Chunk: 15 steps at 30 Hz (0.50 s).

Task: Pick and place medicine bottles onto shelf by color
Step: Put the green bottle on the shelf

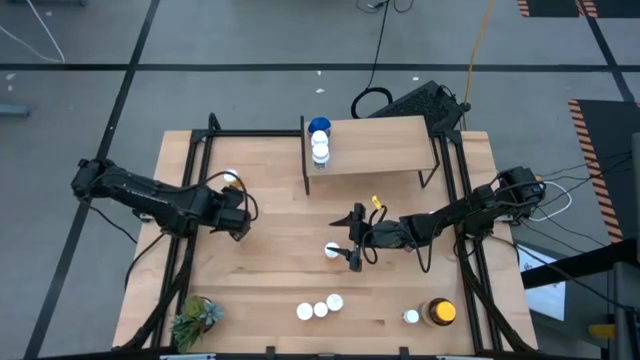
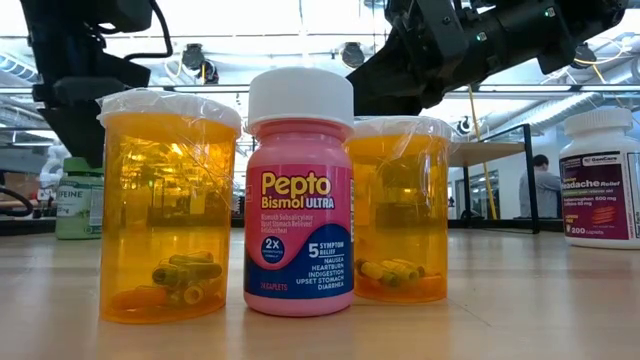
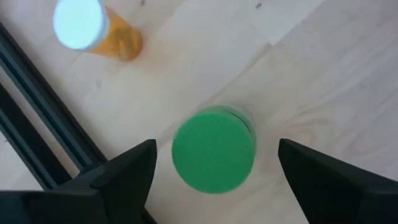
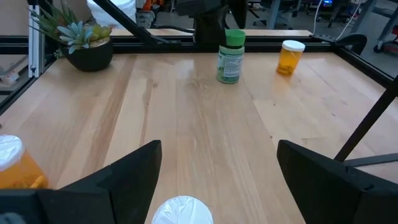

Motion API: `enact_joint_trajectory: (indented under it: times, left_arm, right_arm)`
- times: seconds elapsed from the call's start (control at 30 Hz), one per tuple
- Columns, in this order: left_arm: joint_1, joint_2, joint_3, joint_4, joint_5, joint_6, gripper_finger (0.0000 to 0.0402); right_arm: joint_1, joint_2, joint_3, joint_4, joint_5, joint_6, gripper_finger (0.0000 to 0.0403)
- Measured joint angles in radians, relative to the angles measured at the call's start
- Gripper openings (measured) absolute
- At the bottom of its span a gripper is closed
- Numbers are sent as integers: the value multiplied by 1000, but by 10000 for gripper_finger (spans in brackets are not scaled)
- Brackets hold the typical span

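While left claw (image 3: 214, 180) hangs released over green-capped bottle (image 3: 214, 149); right claw (image 4: 214, 180) released above white-capped bottle (image 4: 182, 210).

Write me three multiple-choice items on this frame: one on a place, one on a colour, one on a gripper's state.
1. Where on the shelf do the bottles already placed stand?
A. at its left end
B. at its middle
C. at its right end

2. What colour is the cap of the bottle under the left gripper?
A. blue
B. green
C. yellow

3. How do the right gripper's fingers stand?
A. shut on a bottle
B. open, apart on either side of a white cap
C. shut on nothing

Answers:
1. A, since the high view shows the blue-capped bottle and the white-capped bottle at the left end.
2. B, since the left wrist view shows the green cap between that arm's open fingers.
3. B, since the right wrist view shows the white cap in the gap, untouched.
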Motion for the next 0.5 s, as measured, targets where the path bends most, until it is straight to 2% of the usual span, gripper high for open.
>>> enact_joint_trajectory:
  times: [0.5]
  left_arm:
    - [6, -3, -71, 46, 10, 18, 239]
  right_arm:
    - [0, 0, 0, -2, 0, -4, 313]
